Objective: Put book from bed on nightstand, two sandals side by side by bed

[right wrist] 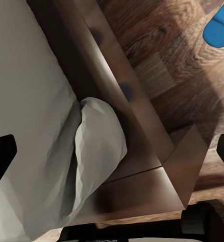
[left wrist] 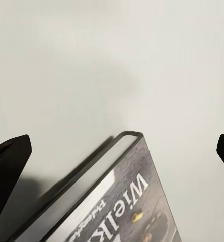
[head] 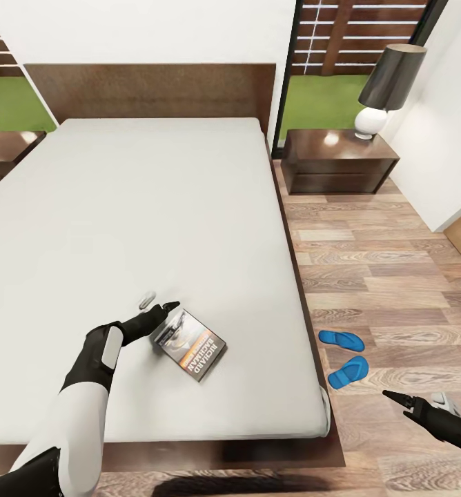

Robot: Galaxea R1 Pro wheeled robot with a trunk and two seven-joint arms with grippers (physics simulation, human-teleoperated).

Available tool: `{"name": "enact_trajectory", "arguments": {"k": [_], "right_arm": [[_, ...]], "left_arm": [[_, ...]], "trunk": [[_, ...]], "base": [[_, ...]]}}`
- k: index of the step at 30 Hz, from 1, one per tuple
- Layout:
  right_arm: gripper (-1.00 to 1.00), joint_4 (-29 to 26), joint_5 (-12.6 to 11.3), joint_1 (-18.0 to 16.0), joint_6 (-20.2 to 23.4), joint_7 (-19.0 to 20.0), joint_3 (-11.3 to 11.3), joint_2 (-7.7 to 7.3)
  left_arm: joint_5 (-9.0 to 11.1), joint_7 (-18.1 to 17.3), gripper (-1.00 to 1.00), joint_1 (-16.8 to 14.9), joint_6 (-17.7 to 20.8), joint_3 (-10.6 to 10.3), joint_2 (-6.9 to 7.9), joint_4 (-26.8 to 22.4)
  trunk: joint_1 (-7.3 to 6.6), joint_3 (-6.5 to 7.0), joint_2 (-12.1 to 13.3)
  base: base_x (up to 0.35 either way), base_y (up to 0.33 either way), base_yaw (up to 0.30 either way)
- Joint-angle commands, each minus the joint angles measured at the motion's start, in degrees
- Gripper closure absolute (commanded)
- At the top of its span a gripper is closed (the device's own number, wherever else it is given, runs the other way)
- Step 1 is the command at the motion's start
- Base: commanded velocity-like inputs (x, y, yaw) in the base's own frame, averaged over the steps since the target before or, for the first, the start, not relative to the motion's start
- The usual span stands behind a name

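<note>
The book (head: 191, 345) lies flat on the white mattress of the bed (head: 154, 207), near the bed's foot, with its dark cover and orange band facing up. My left gripper (head: 159, 304) is open just above the book's far corner, without touching it. In the left wrist view that grey-edged corner of the book (left wrist: 117, 201) sits between the spread fingers (left wrist: 8, 171). The two blue sandals (head: 341, 339) (head: 348, 371) lie on the floor beside the bed, slightly splayed. My right gripper (head: 419, 398) hangs open and empty over the floor near them. One sandal (right wrist: 220, 25) shows in the right wrist view.
A dark nightstand (head: 341, 162) with a lamp (head: 389, 83) stands right of the headboard, and another nightstand (head: 10, 148) stands at the left. The bed's brown frame corner (right wrist: 157, 166) juts out under the mattress corner. Wood floor runs along the bed's right side.
</note>
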Motion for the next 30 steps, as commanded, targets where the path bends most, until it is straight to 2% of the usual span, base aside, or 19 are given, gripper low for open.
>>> {"name": "enact_trajectory", "arguments": {"k": [1,11,15,28,30], "right_arm": [[-1.0,0.0,-0.2,0.0,0.4,0.1,-0.1,0.0],[-1.0,0.0,-0.2,0.0,0.4,0.1,-0.1,0.0],[-1.0,0.0,-0.2,0.0,0.4,0.1,-0.1,0.0],[-1.0,0.0,-0.2,0.0,0.4,0.1,-0.1,0.0],[-1.0,0.0,-0.2,0.0,0.4,0.1,-0.1,0.0]], "left_arm": [[-0.4,0.0,-1.0,0.0,0.5,0.2,-0.07,0.0],[-0.3,0.0,-1.0,0.0,0.5,0.2,-0.07,0.1],[-0.3,0.0,-1.0,0.0,0.5,0.2,-0.07,0.1],[-0.3,0.0,-1.0,0.0,0.5,0.2,-0.07,0.1],[-0.3,0.0,-1.0,0.0,0.5,0.2,-0.07,0.1]], "trunk": [[0.0,-0.04,0.0],[0.0,-0.04,0.0],[-0.88,0.68,1.6],[-0.88,0.68,1.6],[-1.32,1.04,2.4]], "base": [[0.0,0.0,0.0],[0.0,0.0,0.0],[0.0,0.0,0.0],[0.0,0.0,0.0],[0.0,0.0,0.0]]}}
